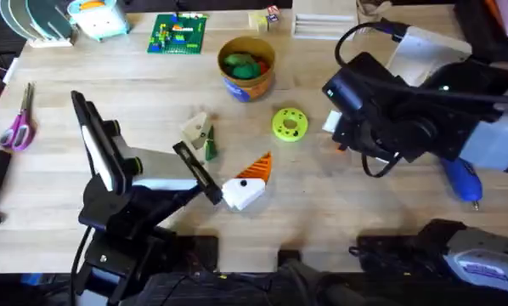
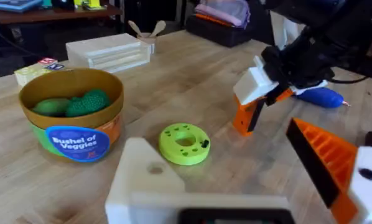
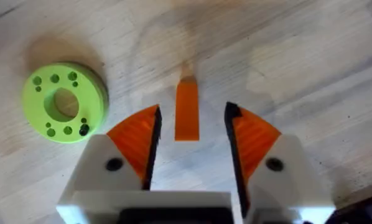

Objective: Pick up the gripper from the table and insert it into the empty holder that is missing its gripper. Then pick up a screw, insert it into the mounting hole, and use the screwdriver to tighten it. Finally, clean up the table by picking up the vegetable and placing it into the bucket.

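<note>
The small orange gripper piece (image 3: 187,112) lies flat on the wood between the orange-padded fingers of my open right gripper (image 3: 192,112), which hangs low over it right of the lime disc (image 1: 289,123). My left gripper (image 1: 233,146) stands wide open mid-table. One of its fingers carries an orange pad (image 2: 332,158); the other is a bare white holder (image 2: 142,177) with an empty hole. A slim dark-green vegetable (image 1: 209,146) lies beside that holder. The blue screwdriver (image 1: 462,178) rests at the right. The tan bucket (image 1: 247,68) stands behind.
The lime disc (image 3: 65,102) holds a small black screw (image 3: 83,129) in one of its holes. The bucket (image 2: 71,118) holds green toy vegetables. Scissors (image 1: 18,123) lie at the left edge, and a green brick plate (image 1: 177,32) and white boxes (image 1: 322,21) sit along the back.
</note>
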